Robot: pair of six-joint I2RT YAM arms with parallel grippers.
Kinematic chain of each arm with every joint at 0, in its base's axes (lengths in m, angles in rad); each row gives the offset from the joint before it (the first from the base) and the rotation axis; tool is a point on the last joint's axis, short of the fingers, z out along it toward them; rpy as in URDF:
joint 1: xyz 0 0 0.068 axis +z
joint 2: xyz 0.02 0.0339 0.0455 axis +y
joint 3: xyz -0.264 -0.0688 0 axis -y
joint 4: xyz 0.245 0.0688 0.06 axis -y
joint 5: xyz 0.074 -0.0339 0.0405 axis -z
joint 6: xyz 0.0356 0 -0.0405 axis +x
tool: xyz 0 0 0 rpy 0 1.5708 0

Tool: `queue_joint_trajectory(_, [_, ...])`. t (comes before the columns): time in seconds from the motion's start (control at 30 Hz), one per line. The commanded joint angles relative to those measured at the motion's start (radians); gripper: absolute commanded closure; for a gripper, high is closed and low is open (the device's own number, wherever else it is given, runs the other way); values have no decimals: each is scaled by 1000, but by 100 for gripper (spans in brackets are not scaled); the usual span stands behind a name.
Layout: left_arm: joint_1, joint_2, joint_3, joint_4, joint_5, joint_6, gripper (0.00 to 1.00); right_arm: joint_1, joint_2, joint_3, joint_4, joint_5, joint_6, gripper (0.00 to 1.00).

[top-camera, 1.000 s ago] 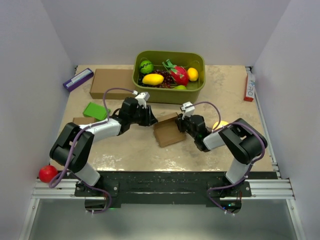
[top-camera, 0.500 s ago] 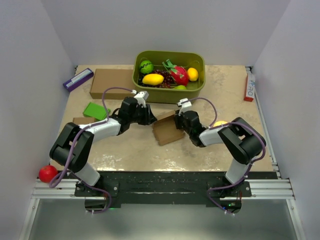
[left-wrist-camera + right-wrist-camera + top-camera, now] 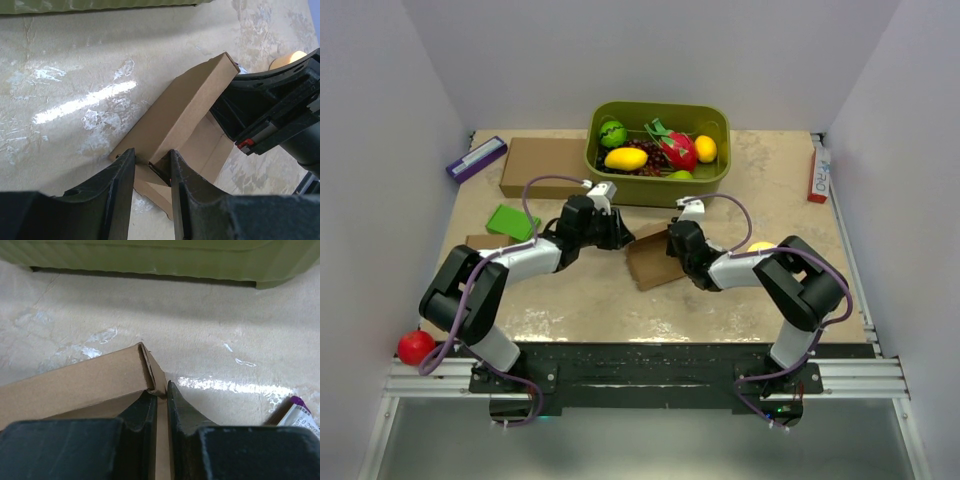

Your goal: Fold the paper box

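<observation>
Top external: left tool [image 3: 623, 240] and right tool [image 3: 670, 244] pinch opposite paper box [image 3: 650, 266] edges.

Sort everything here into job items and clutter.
Job: paper box, left claw, right claw, both gripping it.
Lying about: fruit bin, big carton, green block, purple box, red ball.

The right gripper [image 3: 161, 390] has slid leftward from beside the paper box [image 3: 648, 268] in to its far right corner, its fingers [image 3: 144, 410] closed on what looks like the upright wall's edge, the forearm stretched lower behind it and the box nudged slightly left.
</observation>
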Motion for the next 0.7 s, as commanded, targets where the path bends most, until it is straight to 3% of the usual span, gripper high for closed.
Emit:
queue_joint_trajectory(0.0, [-9,-35,-23,27,50,-19,69,-10,40,12,-161,117,138,100])
queue_joint_trajectory(0.67, [-7,-45,-46,76,65,-46,70,-6,57,18,-311,219,247,100])
